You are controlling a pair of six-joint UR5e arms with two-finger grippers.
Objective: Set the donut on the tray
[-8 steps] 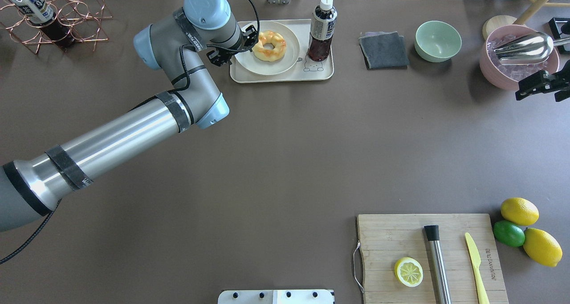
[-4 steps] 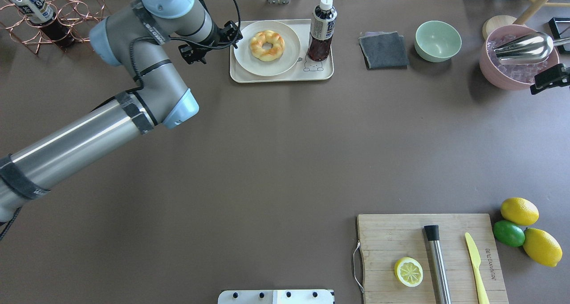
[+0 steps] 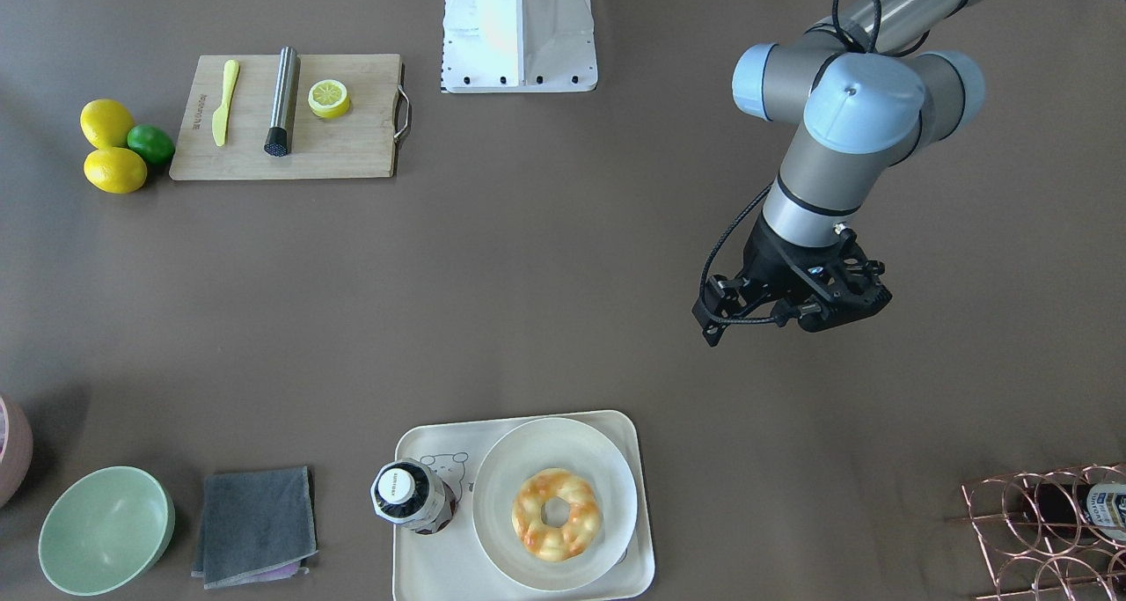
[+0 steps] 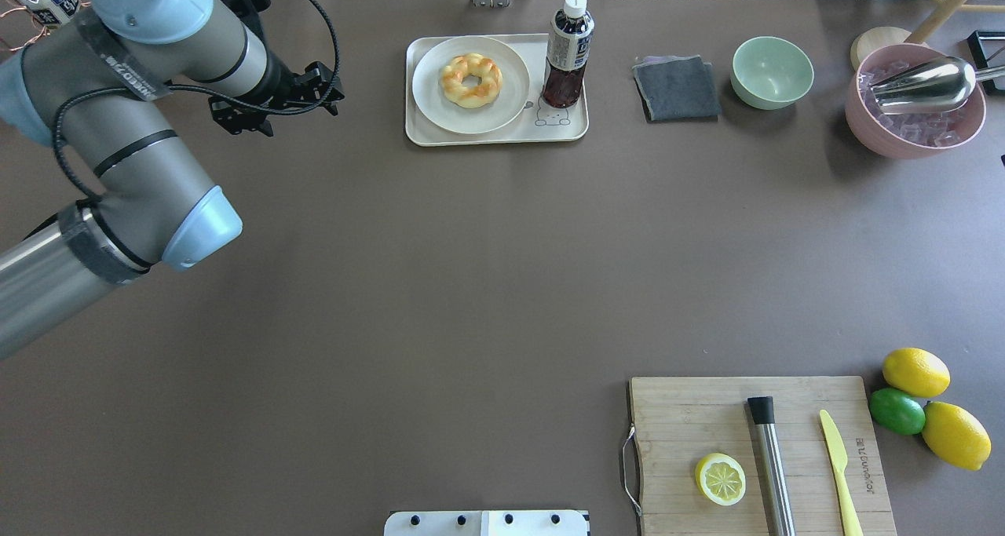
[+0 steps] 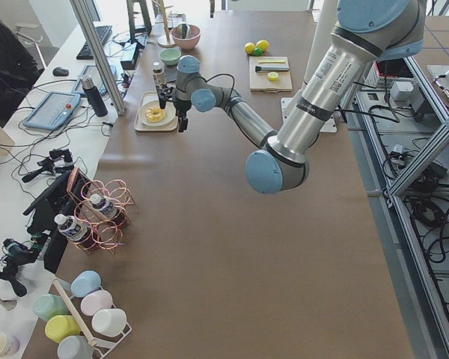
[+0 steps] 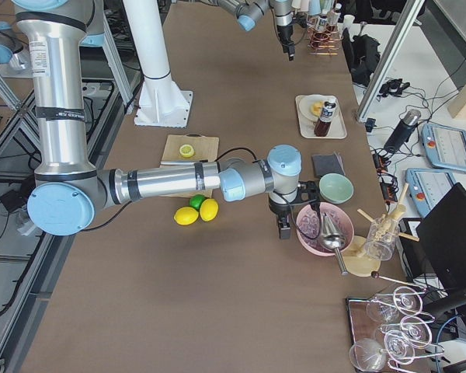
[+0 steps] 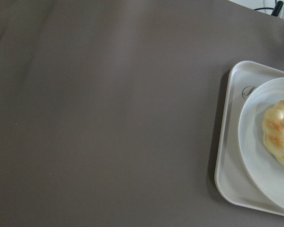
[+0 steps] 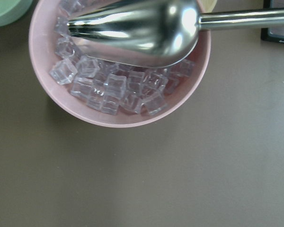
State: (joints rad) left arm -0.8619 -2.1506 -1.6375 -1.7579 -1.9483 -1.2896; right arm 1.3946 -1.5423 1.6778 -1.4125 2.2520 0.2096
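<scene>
Donut (image 4: 471, 80) on white plate (image 4: 440, 111), plate on tray (image 4: 502, 136), near left gripper (image 4: 318, 92), not touching. Gripper empty, wide open. Task looks done.

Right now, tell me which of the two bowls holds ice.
The pink bowl, filled with ice cubes under the metal scoop. The pale green bowl beside it is empty.

Donut (image 5: 155, 114) on tray (image 5: 144, 126), left hand (image 5: 181, 123) near tray
</scene>
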